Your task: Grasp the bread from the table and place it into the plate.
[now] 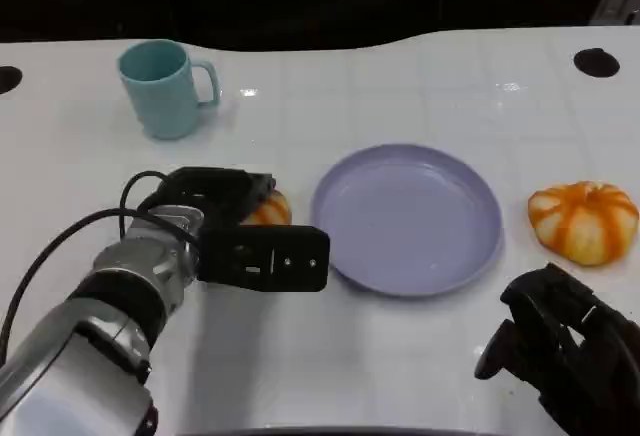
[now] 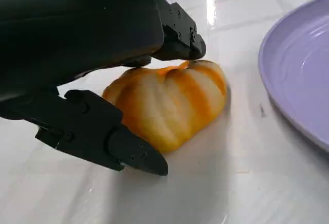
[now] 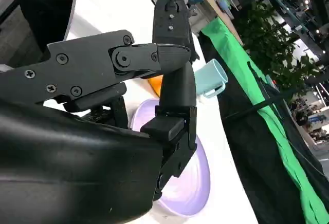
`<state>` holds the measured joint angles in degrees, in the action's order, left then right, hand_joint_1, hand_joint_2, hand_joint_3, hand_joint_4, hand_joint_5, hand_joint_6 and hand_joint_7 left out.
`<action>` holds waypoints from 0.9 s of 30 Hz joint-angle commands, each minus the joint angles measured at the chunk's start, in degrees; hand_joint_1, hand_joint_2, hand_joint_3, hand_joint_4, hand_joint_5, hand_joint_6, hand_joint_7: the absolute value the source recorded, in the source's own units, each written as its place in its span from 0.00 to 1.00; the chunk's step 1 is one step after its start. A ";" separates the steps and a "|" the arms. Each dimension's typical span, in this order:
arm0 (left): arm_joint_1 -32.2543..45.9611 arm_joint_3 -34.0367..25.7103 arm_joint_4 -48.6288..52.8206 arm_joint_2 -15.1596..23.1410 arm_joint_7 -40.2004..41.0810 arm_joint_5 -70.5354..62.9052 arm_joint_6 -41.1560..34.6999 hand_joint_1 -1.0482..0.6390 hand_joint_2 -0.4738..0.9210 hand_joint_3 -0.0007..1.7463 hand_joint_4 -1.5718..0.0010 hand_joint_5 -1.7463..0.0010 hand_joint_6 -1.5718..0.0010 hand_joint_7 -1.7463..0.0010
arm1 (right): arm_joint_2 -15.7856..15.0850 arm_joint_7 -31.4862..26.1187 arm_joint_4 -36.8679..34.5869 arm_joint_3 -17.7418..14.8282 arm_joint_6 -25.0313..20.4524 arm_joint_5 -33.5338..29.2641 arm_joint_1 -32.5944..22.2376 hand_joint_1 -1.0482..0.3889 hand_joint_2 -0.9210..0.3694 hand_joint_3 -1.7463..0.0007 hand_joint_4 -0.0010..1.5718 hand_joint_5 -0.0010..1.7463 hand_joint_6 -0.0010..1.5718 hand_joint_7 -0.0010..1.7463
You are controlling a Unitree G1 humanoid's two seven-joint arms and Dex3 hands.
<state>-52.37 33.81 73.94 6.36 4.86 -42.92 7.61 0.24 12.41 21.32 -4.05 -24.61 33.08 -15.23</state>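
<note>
An orange-and-white striped bread (image 2: 169,103) lies on the white table just left of the lilac plate (image 1: 410,218). My left hand (image 1: 240,231) is around it: one fingertip (image 2: 182,41) touches its top and the thumb (image 2: 110,136) presses against its near side. From the head camera the bread (image 1: 268,210) peeks out between the fingers. A second striped bread (image 1: 583,221) lies right of the plate. My right hand (image 1: 560,356) hovers at the table's front right, holding nothing, with its fingers (image 3: 175,80) apart. The plate's rim (image 2: 308,90) is bare.
A light blue mug (image 1: 163,88) stands at the back left, also seen as the mug (image 3: 211,77) beyond the plate (image 3: 193,183). A black cable loops off my left forearm (image 1: 110,306). Dark holes (image 1: 596,61) mark the table's far corners.
</note>
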 commanded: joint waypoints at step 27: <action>-1.39 -10.07 -0.75 0.33 19.56 9.63 9.73 0.55 0.77 0.53 0.44 0.00 0.59 0.00 | -0.78 0.51 0.58 -0.77 0.27 0.28 -0.42 0.36 0.00 0.87 0.37 1.00 0.34 0.85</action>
<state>-51.53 24.89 74.39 6.42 25.27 -34.69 15.84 -0.06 13.08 21.34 -4.31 -24.62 33.23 -15.64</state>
